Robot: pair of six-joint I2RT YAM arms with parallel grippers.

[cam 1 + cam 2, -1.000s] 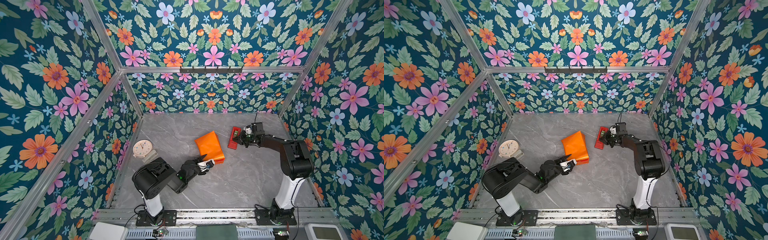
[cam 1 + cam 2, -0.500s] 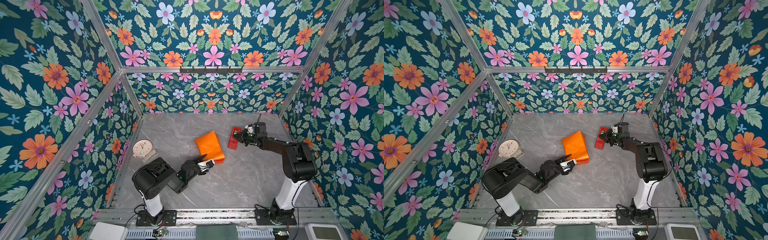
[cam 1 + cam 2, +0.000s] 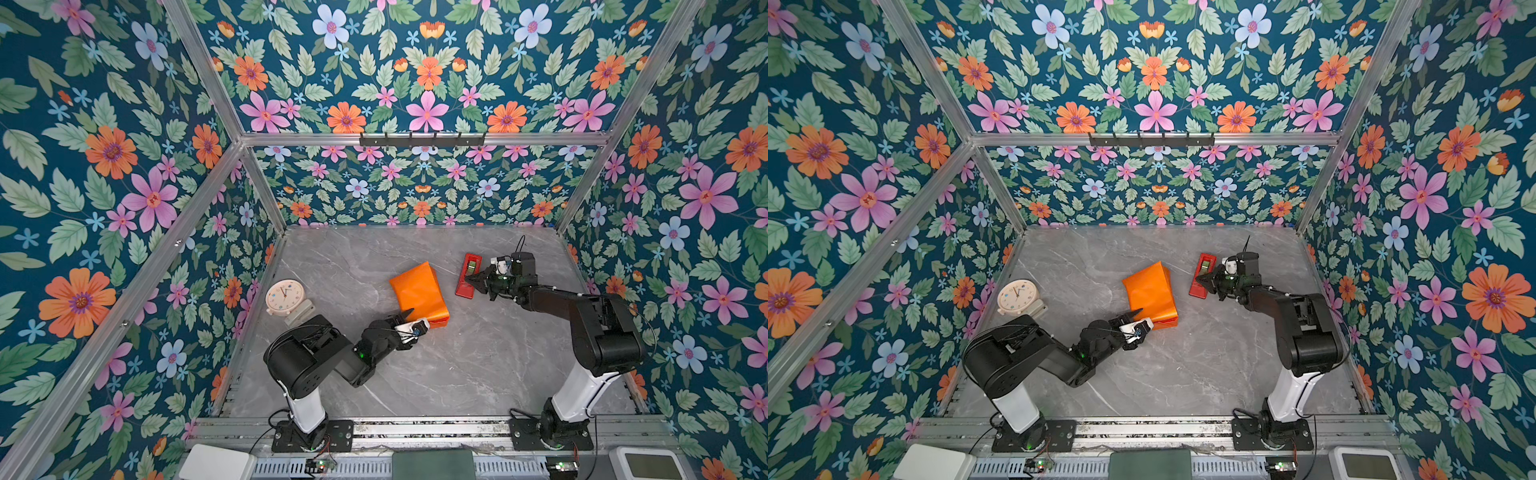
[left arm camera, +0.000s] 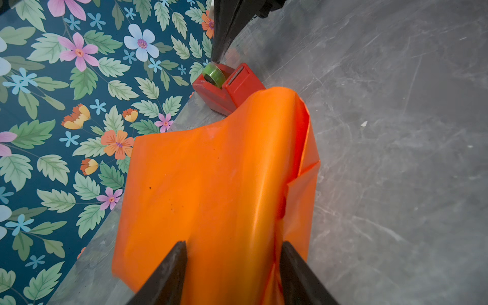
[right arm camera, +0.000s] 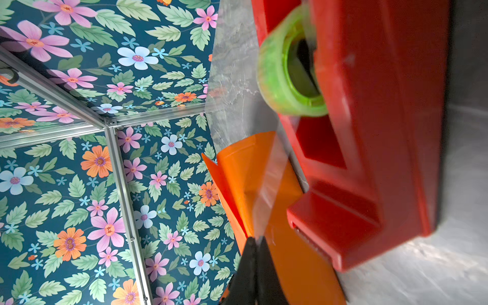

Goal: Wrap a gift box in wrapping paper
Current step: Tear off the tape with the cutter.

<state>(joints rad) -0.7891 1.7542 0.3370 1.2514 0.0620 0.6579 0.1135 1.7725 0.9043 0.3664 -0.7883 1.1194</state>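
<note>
The wrapping paper point(image 3: 419, 293) point(image 3: 1150, 291) lies mid-table as a glossy orange parcel folded over; the gift box is hidden inside it. My left gripper point(image 3: 415, 318) point(image 4: 233, 243) straddles the parcel's near end, its jaws pressed against the paper point(image 4: 211, 184) on both sides. My right gripper point(image 3: 467, 280) point(image 5: 254, 239) is shut on a clear strip of tape point(image 5: 266, 184) that runs back to the green roll point(image 5: 280, 79) in the red tape dispenser point(image 3: 471, 266) point(image 5: 369, 132). The dispenser stands just right of the parcel.
A cream alarm clock point(image 3: 284, 297) point(image 3: 1016, 296) stands by the left wall. Flowered walls close in the grey marble table point(image 3: 457, 365) on three sides. The arms' bases sit on a rail along the front edge.
My right gripper has risen a little and drawn back slightly, staying shut. The left gripper and the parcel have not moved.
</note>
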